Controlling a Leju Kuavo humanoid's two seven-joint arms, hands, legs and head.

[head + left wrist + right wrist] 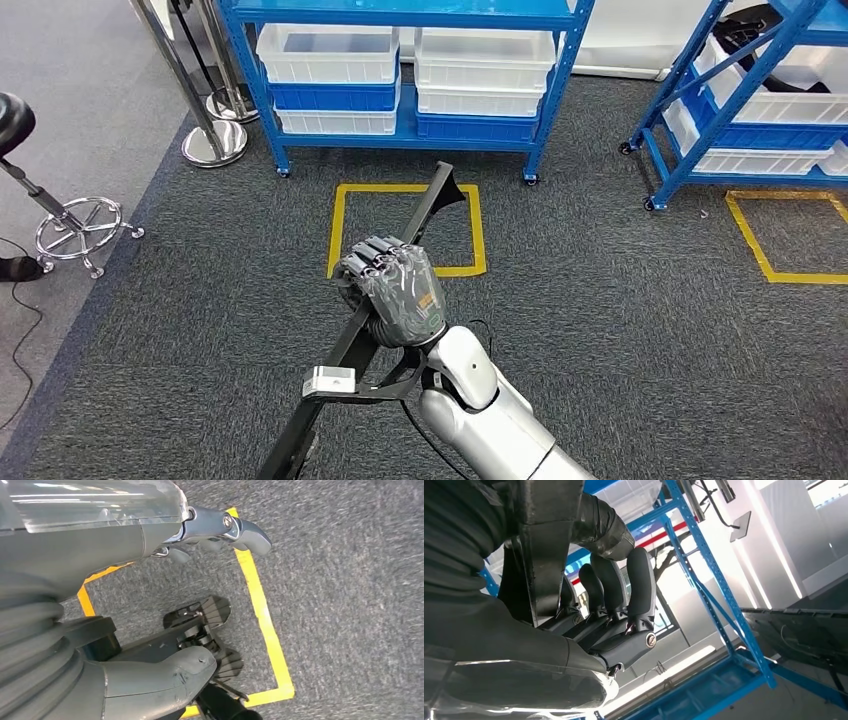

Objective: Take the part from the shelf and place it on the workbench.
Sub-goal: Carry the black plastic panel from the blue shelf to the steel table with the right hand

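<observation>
I had the right hand [395, 292] wrapped tight around the long black part [420, 220], bar slanting up-right toward the blue shelf [400, 130]; left hand [215, 535] was loose, holding nothing.

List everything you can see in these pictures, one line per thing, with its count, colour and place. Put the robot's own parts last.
Blue metal shelf racks: two, blue, at the far edge of the carpet.
Plastic storage bins: six in the middle rack, four white and two blue; more in the right rack.
Yellow taped floor squares: two, yellow, one in front of each rack.
Chrome stanchion posts: two, silver, left of the middle rack.
Black round stool: one, chrome base, far left.
Long black bar-shaped part: one, black, gripped above the carpet.
Right robot hand: one, dark grey, holds the part.
Left robot hand: one, grey, holds nothing, above the floor.
</observation>
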